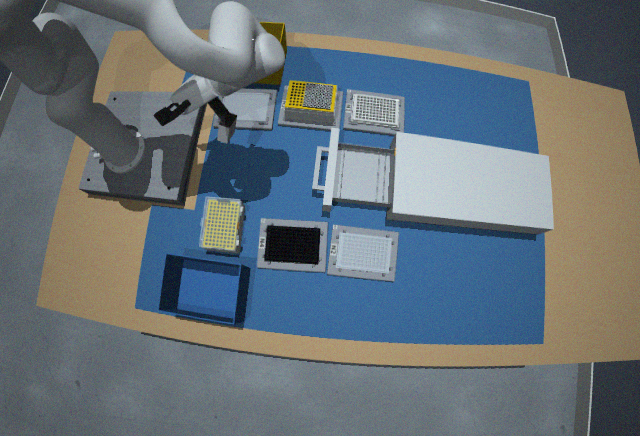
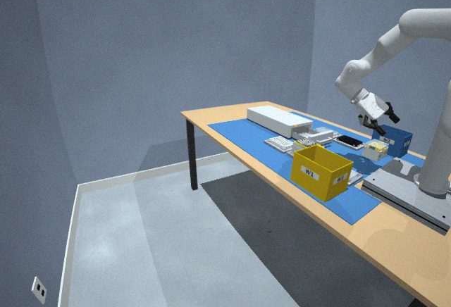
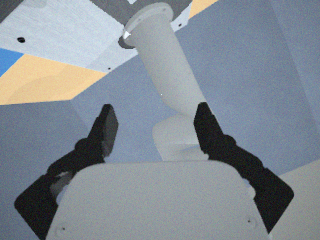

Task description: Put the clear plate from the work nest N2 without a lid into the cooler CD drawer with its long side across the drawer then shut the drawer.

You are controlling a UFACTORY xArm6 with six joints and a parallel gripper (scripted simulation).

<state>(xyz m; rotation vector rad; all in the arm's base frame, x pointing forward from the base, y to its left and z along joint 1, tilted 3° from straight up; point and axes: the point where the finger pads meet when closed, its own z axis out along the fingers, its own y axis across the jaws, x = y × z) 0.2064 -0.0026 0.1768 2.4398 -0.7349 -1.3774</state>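
Observation:
The clear plate [image 1: 363,253] lies without a lid in nest N2 on the blue mat, in front of the cooler. The cooler CD's white housing [image 1: 470,183] stands at the right; its drawer [image 1: 361,175] is pulled out toward the arm's base, with its bar handle [image 1: 320,167] at the left end. The drawer looks empty. My gripper [image 1: 199,116] is open and empty, held high above the mat's left part, far from the plate and the handle. It also shows in the exterior view [image 2: 375,123]. The wrist view shows my open fingers with the arm's own links, its base plate, a corner of the table and mat, and the wall behind.
A black plate [image 1: 292,244] sits in the nest left of N2. A yellow-topped box [image 1: 222,223] and the blue bin [image 1: 204,289] stand front left. A yellow tip rack [image 1: 311,95], a white well plate [image 1: 374,109], a grey nest [image 1: 248,106] and the yellow bin [image 2: 320,172] line the back.

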